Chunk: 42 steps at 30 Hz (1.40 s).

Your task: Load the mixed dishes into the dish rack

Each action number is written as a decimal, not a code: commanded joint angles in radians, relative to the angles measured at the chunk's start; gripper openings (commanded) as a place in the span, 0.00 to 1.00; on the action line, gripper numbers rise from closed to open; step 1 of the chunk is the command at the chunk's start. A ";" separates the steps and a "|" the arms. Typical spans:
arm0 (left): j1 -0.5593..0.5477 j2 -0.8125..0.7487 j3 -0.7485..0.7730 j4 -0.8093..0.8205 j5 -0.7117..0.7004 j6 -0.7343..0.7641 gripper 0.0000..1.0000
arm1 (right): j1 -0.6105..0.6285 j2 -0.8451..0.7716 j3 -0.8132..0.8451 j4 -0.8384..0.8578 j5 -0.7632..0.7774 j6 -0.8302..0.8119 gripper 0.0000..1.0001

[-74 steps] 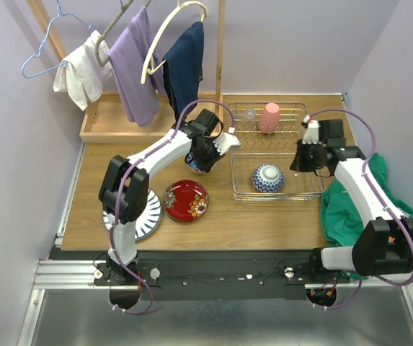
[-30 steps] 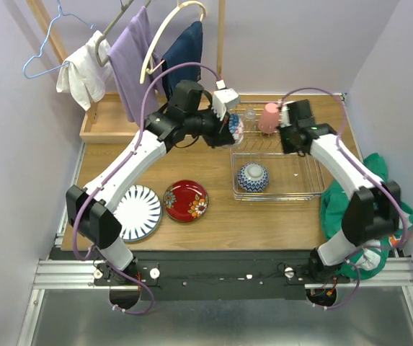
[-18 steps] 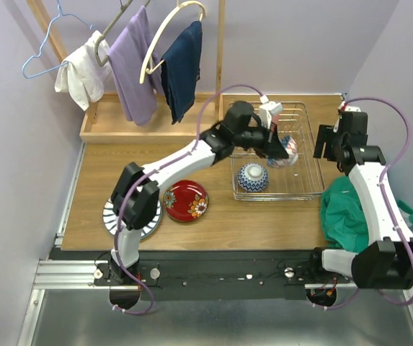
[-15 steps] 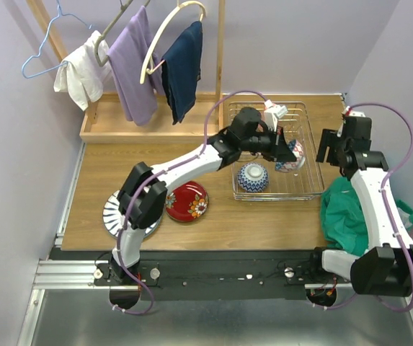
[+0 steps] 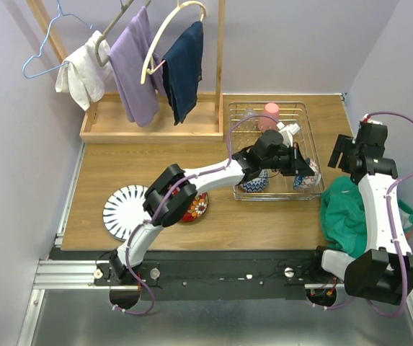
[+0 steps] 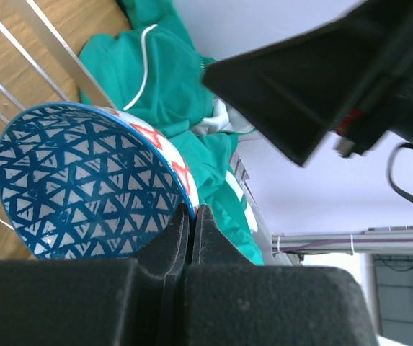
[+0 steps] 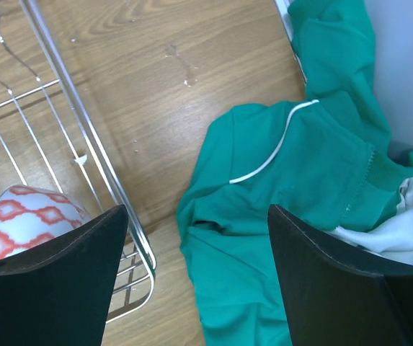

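Inside the dish rack [image 5: 278, 197], at its right end, the left jaws are clamped on the rim of the red-pink bowl [image 6: 83, 187]. Just outside the rack's right side, the right jaws hang wide open, gripping nothing, over the worktop [image 7: 156, 86] and a green cloth [image 7: 278, 180].

no readable text, label, brand, number or sign shows in any view.

Lilac walls [image 5: 19, 180], wooden table [image 5: 156, 162], perhaps metal floor [image 5: 192, 324].
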 commanded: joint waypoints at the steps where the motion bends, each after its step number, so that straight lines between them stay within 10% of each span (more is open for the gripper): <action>1: 0.006 0.031 0.068 0.099 -0.053 -0.067 0.00 | -0.038 -0.010 -0.006 -0.033 -0.027 0.006 0.86; 29: 0.078 0.183 0.079 0.213 -0.056 -0.251 0.00 | -0.093 0.117 0.040 -0.024 -0.064 -0.012 0.84; 36: 0.105 0.071 -0.054 0.230 -0.013 -0.179 0.36 | -0.093 0.102 -0.001 -0.003 -0.119 0.019 0.84; 42: 0.135 -0.040 -0.146 0.135 -0.016 -0.046 0.47 | -0.093 0.087 -0.038 0.019 -0.199 0.054 0.84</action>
